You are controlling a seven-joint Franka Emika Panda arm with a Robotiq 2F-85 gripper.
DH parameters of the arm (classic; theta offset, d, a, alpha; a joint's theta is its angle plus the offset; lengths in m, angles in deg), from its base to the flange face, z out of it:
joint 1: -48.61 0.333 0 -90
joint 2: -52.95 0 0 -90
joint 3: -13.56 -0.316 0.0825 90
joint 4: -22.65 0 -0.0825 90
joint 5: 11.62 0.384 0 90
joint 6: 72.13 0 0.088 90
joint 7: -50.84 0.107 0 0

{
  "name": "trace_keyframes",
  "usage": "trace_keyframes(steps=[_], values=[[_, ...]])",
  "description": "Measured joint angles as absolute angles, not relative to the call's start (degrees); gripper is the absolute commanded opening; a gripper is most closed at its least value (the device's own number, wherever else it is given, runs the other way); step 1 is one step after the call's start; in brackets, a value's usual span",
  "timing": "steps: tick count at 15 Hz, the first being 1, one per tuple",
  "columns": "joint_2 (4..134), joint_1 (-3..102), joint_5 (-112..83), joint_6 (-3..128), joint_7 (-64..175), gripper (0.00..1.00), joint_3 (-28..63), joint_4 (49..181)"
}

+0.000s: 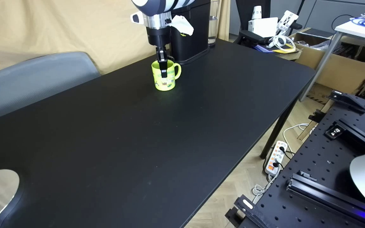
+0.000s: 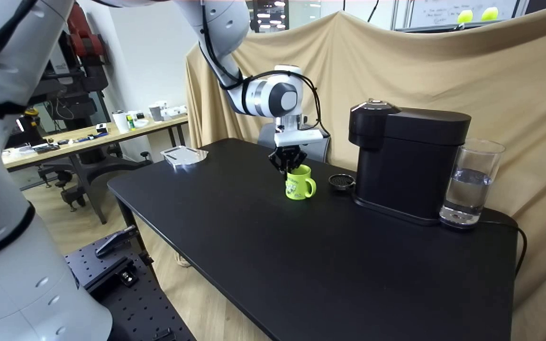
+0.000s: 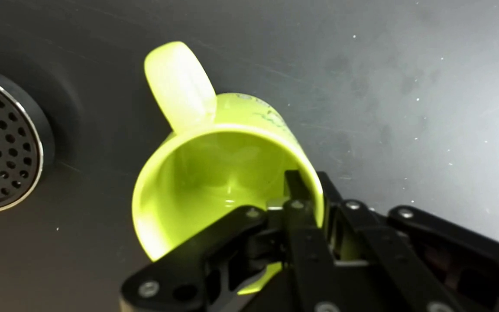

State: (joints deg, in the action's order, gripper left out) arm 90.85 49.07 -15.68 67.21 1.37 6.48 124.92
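Observation:
A lime-green mug with a printed pattern stands upright on the black table, near its back edge. Its wall is pinched between the two fingers of my gripper, one finger inside the mug and the other against the outside. The handle sticks out towards the top left in the wrist view, away from the jaws. In both exterior views the arm comes straight down onto the mug, on the side away from the handle. The inside of the mug looks empty in the wrist view.
Close to the mug is a round perforated drip tray, in front of a black coffee machine. A clear water tank with water in it stands behind the machine. A shiny silver tray lies at the table's far end. A grey chair adjoins the back edge.

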Motion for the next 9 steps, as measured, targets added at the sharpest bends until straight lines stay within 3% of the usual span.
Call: trace_keyframes(steps=[9], values=[[82.9, 48.5, -15.9, 73.1, 1.4, 0.02, 6.5, 134.9]])
